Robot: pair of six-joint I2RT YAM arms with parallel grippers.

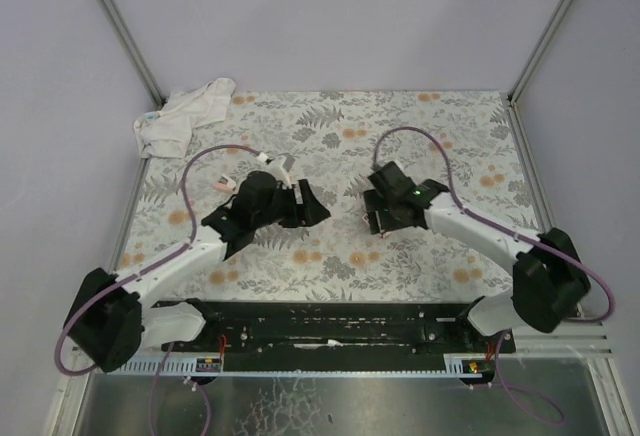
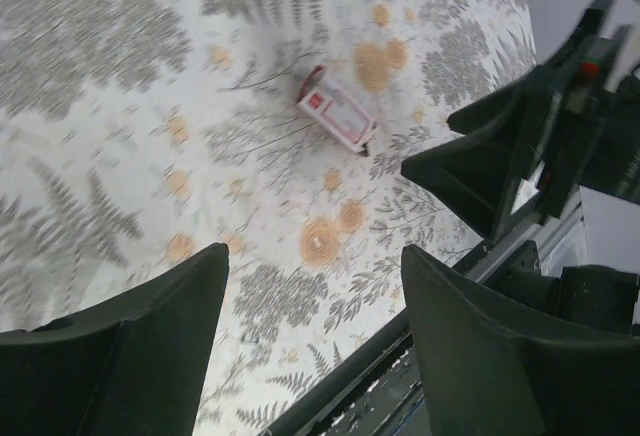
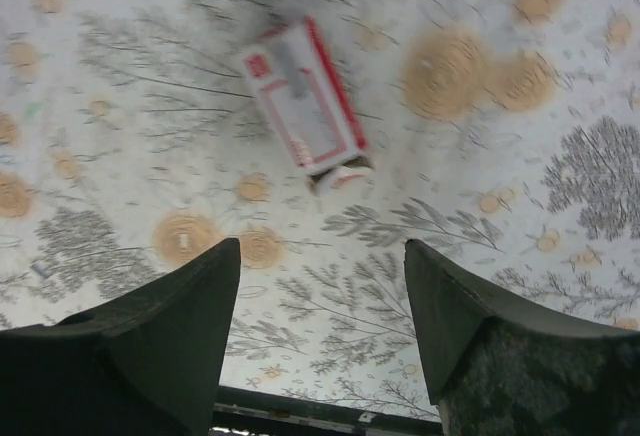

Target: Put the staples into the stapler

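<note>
Red-white staple box (image 3: 303, 96) lies flat on the floral tablecloth (image 3: 520, 186), just ahead of the right gripper (image 3: 320, 256), untouched. Right gripper jaws spread wide, empty; left gripper (image 2: 312, 261) likewise spread, empty.

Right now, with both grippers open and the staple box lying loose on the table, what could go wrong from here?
1. The staple box lies flat and its inner tray seems to poke out at one end; a clumsy pinch could slide it open and spill staples.
2. The left gripper and right gripper both face the box, close together; reaching at once, they might collide.
</note>
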